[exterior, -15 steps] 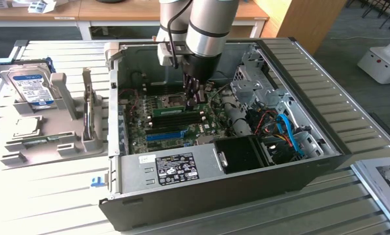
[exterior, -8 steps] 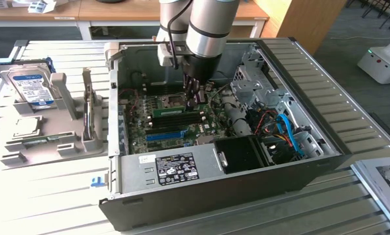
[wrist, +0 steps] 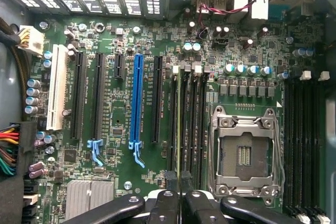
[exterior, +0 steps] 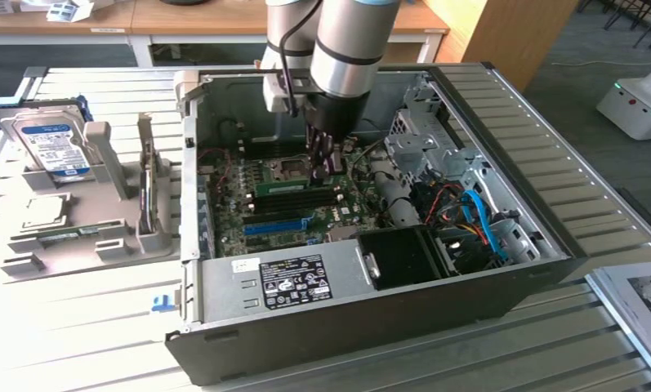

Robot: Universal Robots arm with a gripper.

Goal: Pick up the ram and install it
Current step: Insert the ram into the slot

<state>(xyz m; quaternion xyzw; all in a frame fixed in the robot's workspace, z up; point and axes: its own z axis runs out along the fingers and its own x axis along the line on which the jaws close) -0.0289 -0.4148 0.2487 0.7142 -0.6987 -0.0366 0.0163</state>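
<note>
The ram (wrist: 179, 129) is a thin green stick seen edge-on, standing along the black memory slots (wrist: 195, 124) beside the empty processor socket (wrist: 244, 153). My gripper (wrist: 179, 203) is shut on its upper edge, with the black fingers (wrist: 163, 205) holding the stick between them. In the exterior view the arm reaches down into the open computer case (exterior: 500, 163), and the gripper (exterior: 327, 167) is over the motherboard with the green ram (exterior: 287, 186) just below it. Whether the stick is seated in its slot I cannot tell.
A bright blue slot (wrist: 137, 103) and a white slot (wrist: 55, 87) lie further along the board. More memory slots (wrist: 304, 140) run past the socket. On the exterior view's left, a grey holder (exterior: 86, 237) carries a hard drive (exterior: 47, 143). Cables (exterior: 478, 216) and the power supply (exterior: 292, 282) crowd the case.
</note>
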